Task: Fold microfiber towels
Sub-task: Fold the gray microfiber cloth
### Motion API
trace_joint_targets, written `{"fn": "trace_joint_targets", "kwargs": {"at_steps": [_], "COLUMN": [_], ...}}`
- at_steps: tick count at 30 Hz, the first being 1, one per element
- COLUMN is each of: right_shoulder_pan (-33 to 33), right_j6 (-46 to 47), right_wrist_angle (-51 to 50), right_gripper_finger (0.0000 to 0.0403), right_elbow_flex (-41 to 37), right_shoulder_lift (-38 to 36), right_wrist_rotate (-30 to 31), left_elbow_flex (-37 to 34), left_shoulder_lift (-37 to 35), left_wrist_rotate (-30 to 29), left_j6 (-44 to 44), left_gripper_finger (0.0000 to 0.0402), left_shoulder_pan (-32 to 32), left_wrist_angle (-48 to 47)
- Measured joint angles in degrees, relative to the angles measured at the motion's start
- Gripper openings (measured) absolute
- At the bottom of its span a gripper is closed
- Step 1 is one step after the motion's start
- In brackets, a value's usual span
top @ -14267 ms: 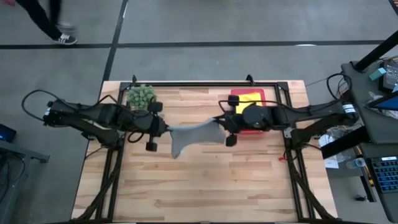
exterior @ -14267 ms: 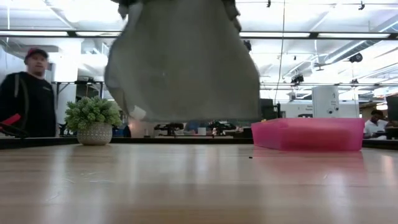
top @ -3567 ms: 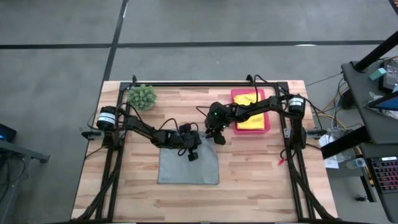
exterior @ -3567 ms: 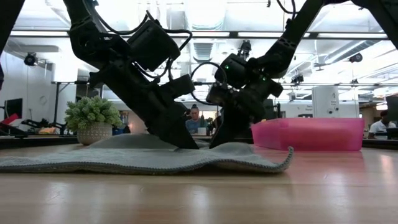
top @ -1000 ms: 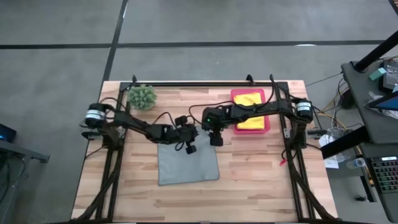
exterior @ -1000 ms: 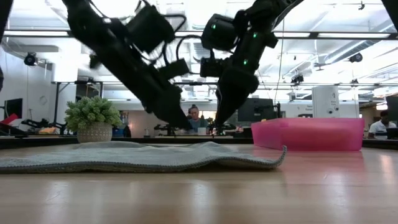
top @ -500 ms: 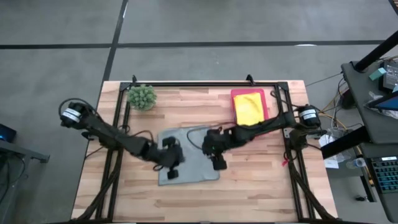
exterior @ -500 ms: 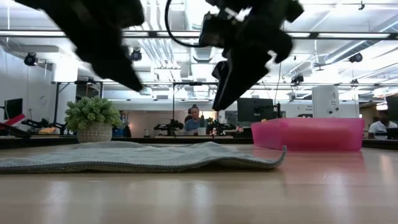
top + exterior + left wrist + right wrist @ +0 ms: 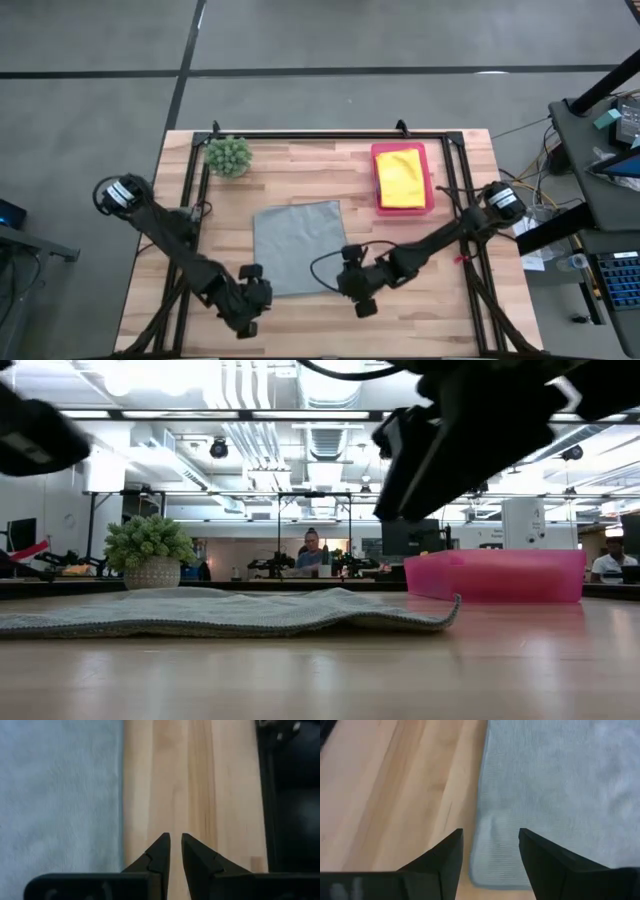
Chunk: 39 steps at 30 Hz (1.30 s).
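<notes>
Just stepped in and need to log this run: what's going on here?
A two-armed robot is folding towels. A grey towel lies spread flat on the table, held by neither gripper. The left gripper, nearly closed, and the right gripper, open, sit at the towel's near corners. A yellow towel waits in the pink tray.

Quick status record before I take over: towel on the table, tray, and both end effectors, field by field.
grey towel: spread flat on the table, unfolded
pink tray: far right, holding a yellow towel
plant: far left corner
left end effector: nearly shut, empty, over bare wood beside the grey towel's near left corner
right end effector: open, empty, over the grey towel's near right corner
</notes>
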Motion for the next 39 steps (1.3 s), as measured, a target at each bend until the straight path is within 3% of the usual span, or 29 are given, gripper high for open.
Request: {"fn": "trace_joint_targets", "kwargs": {"at_steps": [5, 13, 17, 32, 39], "right_shoulder_pan": [3.5, 6.6, 6.6, 4.8, 2.5], "right_j6": [5.0, 8.5, 8.9, 8.5, 8.4], "right_wrist_angle": [0.2, 4.6, 6.1, 25.0, 29.0], "right_gripper_finger": [0.0183, 0.0183, 0.0183, 0.0183, 0.0182], "right_elbow_flex": [-1.9, -5.6, -8.0, -17.9, -20.9], "right_shoulder_lift": [0.2, 1.2, 1.3, 2.5, 2.5], "right_wrist_rotate": [3.6, 8.4, 8.8, 10.8, 10.2], "left_elbow_flex": [0.0, -0.2, -0.4, -0.2, -0.2], "left_shoulder_lift": [2.6, 4.7, 5.6, 13.3, 14.5], "left_wrist_rotate": [0.4, 0.2, -2.3, -4.6, -4.1], "left_j6": [-2.5, -2.6, -2.5, -4.1, -4.1], "left_gripper_finger": [0.0045, 0.0144, 0.017, 0.0172, 0.0129], "left_shoulder_pan": [-1.4, -1.3, -1.6, -1.4, -1.3], "left_wrist_angle": [-2.3, -7.0, -7.3, -8.0, -8.0]}}
